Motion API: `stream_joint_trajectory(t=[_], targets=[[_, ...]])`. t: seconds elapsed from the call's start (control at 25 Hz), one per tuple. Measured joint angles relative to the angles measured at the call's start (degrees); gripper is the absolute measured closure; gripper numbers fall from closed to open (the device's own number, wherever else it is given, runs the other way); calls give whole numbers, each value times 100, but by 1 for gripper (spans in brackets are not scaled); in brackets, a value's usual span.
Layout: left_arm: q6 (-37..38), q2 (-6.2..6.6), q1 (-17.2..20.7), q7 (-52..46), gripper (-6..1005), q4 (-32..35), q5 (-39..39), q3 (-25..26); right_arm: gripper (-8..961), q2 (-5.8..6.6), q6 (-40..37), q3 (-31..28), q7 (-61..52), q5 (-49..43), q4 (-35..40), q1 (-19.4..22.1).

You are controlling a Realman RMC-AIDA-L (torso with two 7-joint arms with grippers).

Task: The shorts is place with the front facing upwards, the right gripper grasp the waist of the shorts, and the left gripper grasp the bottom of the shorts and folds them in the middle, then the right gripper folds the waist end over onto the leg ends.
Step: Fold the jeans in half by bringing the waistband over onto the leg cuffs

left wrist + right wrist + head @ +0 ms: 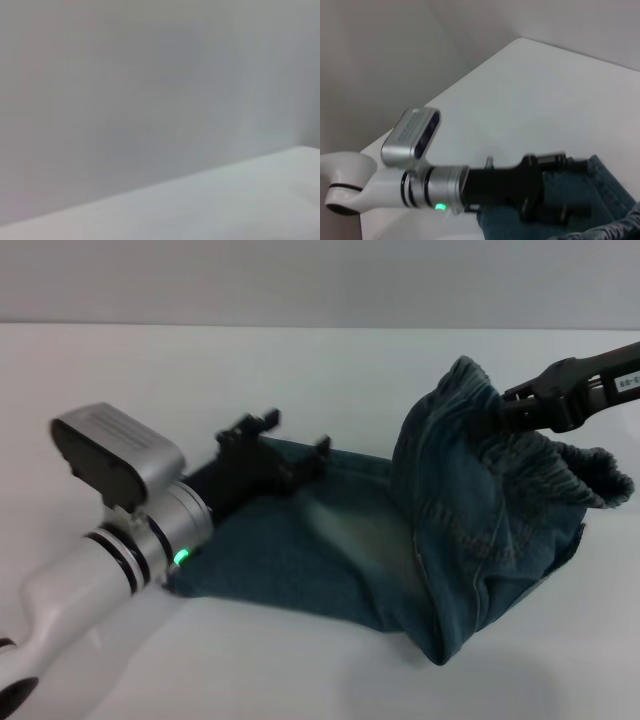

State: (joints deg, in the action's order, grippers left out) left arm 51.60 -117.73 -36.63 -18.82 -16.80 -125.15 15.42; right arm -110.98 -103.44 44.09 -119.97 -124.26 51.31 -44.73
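The blue denim shorts [330, 540] lie folded lengthwise on the white table. My right gripper [505, 408] is shut on the gathered waist [560, 468] and holds it lifted above the table, so the cloth stands in a tall fold at the right. The leg ends [215, 562] lie flat at the left. My left gripper [293, 435] is moving low over that bottom end with its fingers spread and nothing between them. In the right wrist view the left gripper [565, 187] lies across the denim [605, 200]. The left wrist view shows none of the task's things.
The white table [300, 370] stretches behind and in front of the shorts, with a grey wall beyond its far edge. In the left wrist view only the table surface [225, 210] and the wall show.
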Motion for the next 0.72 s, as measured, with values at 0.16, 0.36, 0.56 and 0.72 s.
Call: stream_joint_trajectory(t=[0.16, 0.36, 0.56, 0.72], targets=[[167, 3, 115, 44, 200, 173, 0, 668, 903, -59, 84, 46, 79, 0, -127, -97], [317, 14, 220, 38, 200, 346, 0, 1097, 902, -305, 179, 214, 347, 11, -174, -309], [377, 5, 247, 14, 200, 489, 0, 1155, 902, -514, 475, 822, 499, -7, -215, -601], [378, 4, 264, 15, 200, 506, 0, 1162, 902, -598, 782, 1378, 528, -7, -326, -812]])
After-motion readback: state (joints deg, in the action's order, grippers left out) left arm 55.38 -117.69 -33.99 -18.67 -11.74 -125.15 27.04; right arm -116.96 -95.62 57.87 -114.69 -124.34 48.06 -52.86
